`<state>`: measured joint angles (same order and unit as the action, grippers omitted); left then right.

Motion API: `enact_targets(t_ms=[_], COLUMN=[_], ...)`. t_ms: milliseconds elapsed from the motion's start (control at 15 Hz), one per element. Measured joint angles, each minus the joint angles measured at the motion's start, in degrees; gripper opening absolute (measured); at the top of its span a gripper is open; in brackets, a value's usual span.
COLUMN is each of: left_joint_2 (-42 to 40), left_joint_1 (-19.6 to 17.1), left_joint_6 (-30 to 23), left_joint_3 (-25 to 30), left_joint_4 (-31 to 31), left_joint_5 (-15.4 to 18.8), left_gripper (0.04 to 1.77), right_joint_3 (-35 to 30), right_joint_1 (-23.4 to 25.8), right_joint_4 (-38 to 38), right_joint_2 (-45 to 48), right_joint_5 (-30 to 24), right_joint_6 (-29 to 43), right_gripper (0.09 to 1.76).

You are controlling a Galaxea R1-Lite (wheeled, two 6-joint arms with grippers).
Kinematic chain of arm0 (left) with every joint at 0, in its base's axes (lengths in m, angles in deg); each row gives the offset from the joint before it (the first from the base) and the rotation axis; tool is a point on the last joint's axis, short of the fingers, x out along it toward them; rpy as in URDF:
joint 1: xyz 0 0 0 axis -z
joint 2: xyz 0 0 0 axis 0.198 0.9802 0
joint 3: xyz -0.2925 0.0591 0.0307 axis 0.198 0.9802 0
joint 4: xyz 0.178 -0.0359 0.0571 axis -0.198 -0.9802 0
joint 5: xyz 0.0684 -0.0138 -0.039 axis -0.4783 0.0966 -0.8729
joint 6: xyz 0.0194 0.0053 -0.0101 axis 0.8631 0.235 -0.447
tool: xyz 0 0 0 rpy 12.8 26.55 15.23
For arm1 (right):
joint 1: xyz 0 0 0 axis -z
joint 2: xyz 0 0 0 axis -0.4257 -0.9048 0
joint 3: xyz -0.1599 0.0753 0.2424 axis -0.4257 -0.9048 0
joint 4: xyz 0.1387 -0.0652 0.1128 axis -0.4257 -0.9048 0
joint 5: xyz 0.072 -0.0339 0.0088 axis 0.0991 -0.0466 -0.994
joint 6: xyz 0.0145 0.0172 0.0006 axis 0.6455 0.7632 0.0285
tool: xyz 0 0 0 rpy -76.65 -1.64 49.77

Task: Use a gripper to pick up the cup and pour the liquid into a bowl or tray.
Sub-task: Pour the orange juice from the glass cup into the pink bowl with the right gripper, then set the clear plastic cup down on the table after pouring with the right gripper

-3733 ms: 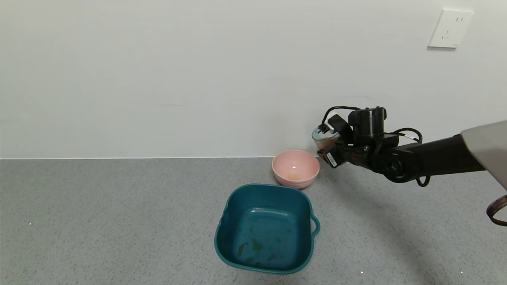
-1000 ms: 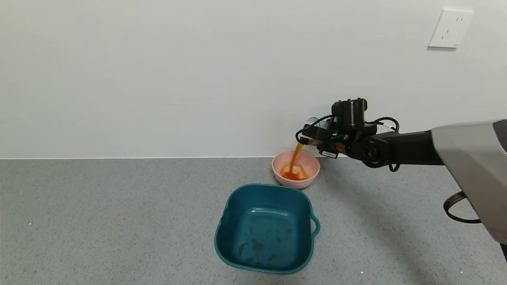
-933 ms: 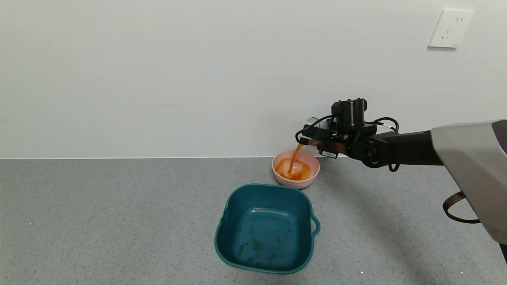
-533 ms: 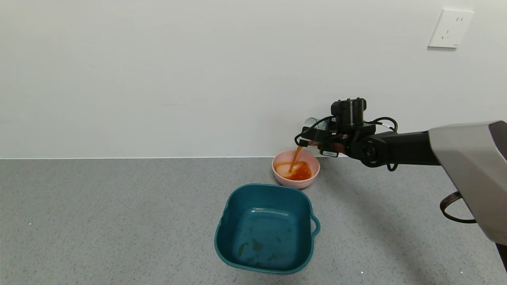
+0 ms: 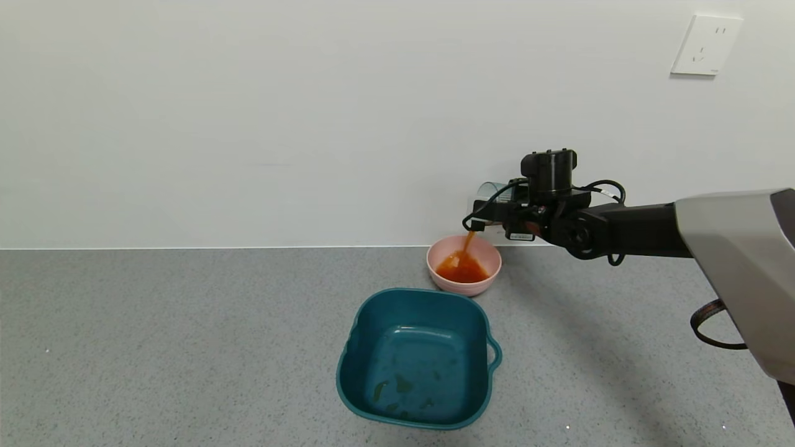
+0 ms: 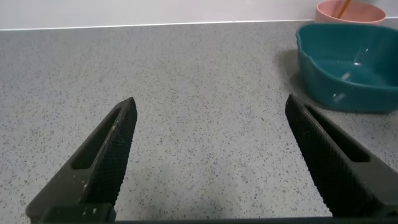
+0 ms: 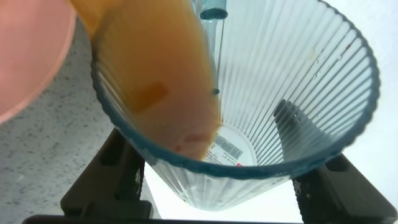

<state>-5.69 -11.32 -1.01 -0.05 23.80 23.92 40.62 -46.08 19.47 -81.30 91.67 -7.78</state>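
Observation:
My right gripper (image 5: 497, 214) is shut on the translucent blue-green cup (image 5: 490, 191), tipped on its side above the pale-pink bowl (image 5: 492, 261) at the back of the counter. A thin stream of orange-red liquid (image 5: 466, 243) runs from the cup's rim into the bowl, which holds a pool of it. In the right wrist view the ribbed cup (image 7: 298, 93) fills the picture between my fingers (image 7: 124, 180), with liquid (image 7: 155, 81) running along its wall toward the bowl (image 7: 31, 56). My left gripper (image 6: 211, 112) is open and empty well above the counter.
A square dark-teal tray (image 5: 417, 357) with a handle sits just in front of the bowl, with a few wet marks inside; it also shows in the left wrist view (image 6: 348, 68). The white wall is close behind the cup. A wall socket (image 5: 705, 45) is at the upper right.
The cup has tipped a little further and risen slightly. The stream has thinned and the pool in the bowl has grown. Earlier the cup was held upright beside the bowl.

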Motion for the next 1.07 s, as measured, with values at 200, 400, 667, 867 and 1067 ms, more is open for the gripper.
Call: enact_targets(t_ms=[200, 400, 667, 867, 1067], left_joint_2=[0.0, 0.0, 0.0, 0.0, 0.0], left_joint_1=[0.0, 0.0, 0.0, 0.0, 0.0], left_joint_6=[0.0, 0.0, 0.0, 0.0, 0.0], left_joint_3=[0.0, 0.0, 0.0, 0.0, 0.0], left_joint_4=[0.0, 0.0, 0.0, 0.0, 0.0], left_joint_5=[0.0, 0.0, 0.0, 0.0, 0.02], left_gripper=[1.72, 1.72, 1.72, 1.72, 1.72], right_joint_3=[0.06, 0.06, -0.02, -0.05, -0.11], right_joint_1=[0.02, -0.17, -0.45, -0.94, -1.5], right_joint_4=[0.22, 0.28, 3.58, 6.01, 6.51], right_joint_2=[0.0, 0.0, -0.12, -0.52, -0.65], right_joint_5=[0.0, 0.02, 0.07, 0.1, 0.07], right_joint_6=[-2.8, -6.21, -12.92, -18.64, -22.02], right_gripper=[1.34, 1.34, 1.34, 1.34, 1.34])
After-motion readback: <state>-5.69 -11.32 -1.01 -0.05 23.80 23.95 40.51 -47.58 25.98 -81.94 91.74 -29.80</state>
